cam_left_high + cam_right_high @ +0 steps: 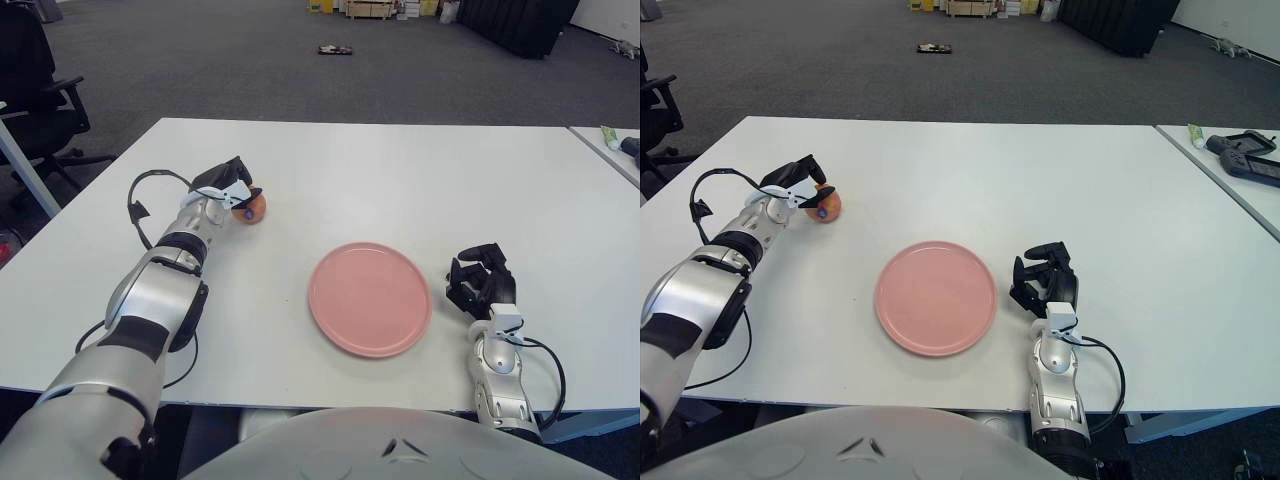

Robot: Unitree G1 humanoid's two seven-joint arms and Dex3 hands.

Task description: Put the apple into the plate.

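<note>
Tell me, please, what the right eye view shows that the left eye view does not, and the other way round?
The right eye view shows more of the dark controller-like device on the neighbouring table. The left eye view shows more of the black office chair at far left. Both share the white table, the pink plate, the apple against the left hand, and the right hand beside the plate's right.

Brightness: bright, even; diffuse light from overhead, no single source seen.
Shadows: soft, short; faint one under right hand (481, 283), thin rim shadow round plate (369, 298) just left of it.
Glare: mild sheen on white table (400, 190) beyond left hand (228, 187); nothing blown out.
Focus: sharp nr both hands; floor far beyond them slightly softer.
Distortion: table edges bow a little twd frame corners.
Blur: no motion smear visible.
</note>
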